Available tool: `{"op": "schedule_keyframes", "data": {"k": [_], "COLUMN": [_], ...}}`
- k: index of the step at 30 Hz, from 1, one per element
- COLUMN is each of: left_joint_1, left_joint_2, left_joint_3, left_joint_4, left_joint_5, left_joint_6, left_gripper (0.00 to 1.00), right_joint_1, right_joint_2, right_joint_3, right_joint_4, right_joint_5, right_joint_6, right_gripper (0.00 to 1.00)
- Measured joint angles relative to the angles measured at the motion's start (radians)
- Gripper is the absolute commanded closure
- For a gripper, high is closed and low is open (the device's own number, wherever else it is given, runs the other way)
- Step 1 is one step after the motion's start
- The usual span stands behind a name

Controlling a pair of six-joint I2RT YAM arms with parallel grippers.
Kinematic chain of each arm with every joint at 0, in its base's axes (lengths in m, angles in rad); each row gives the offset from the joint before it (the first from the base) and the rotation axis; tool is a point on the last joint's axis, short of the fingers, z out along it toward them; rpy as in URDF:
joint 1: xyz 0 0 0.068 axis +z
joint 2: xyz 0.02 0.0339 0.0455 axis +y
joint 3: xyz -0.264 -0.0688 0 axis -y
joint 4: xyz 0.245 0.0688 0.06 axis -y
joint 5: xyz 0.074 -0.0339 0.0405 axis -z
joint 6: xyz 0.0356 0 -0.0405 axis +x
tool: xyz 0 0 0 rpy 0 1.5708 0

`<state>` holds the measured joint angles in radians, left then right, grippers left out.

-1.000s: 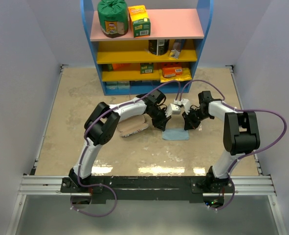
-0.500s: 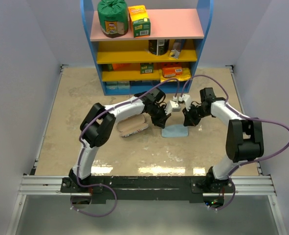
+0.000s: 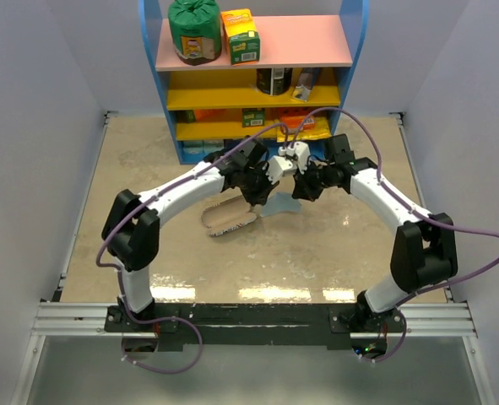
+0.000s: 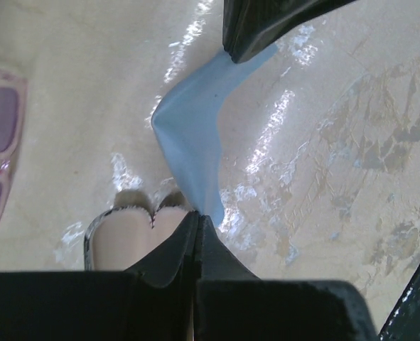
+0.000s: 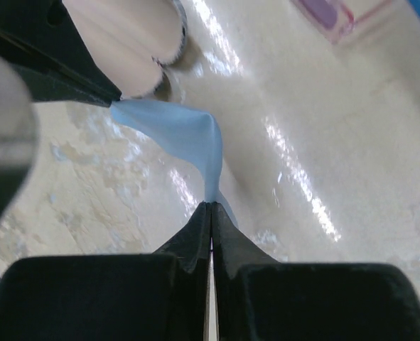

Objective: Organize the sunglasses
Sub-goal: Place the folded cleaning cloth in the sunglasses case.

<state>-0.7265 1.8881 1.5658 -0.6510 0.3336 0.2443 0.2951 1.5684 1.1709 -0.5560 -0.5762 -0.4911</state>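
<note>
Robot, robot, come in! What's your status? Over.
Left fingers and right fingers both shut on blue cloth, stretched between them. Sunglasses on table, untouched. Open case nearby, nothing seen on sunglasses.

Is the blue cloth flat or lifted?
Lifted: the cloth hangs creased between the left gripper and right gripper, each pinching an end.

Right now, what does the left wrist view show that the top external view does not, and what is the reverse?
Only the left wrist view: the sunglasses, lying on the table at the picture's left edge; from above I cannot find them. Only the top external view: the stocked shelf behind the work area. Both: the blue cloth, lifted and pinched between the left end effector and the right end effector, and the open pouch close to it.
</note>
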Motion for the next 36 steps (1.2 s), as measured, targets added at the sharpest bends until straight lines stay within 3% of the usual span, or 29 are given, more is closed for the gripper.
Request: {"op": "schedule_keyframes", "data": {"k": [14,27,36], "left_joint_1": [0.071,0.139,0.158], "left_joint_2": [-0.228,-0.315,-0.311], "left_joint_3": [-0.203,-0.378,-0.399], "left_joint_4": [-0.051,-0.056,-0.067], "left_joint_5": [-0.272,-0.346,-0.377], "left_joint_6": [-0.070,-0.099,-0.116], "left_gripper": [1.00,1.00,1.00], "right_joint_1": [0.189,0.286,0.303], "right_joint_2": [0.177,0.343,0.399], "right_joint_3": [0.175,0.262,0.301], "right_joint_4": [0.065,0.094,0.111], "right_joint_5": [0.000,0.002,0.021], "right_joint_6": [0.105,0.116,0.113], "right_gripper": [1.00,1.00,1.00]}}
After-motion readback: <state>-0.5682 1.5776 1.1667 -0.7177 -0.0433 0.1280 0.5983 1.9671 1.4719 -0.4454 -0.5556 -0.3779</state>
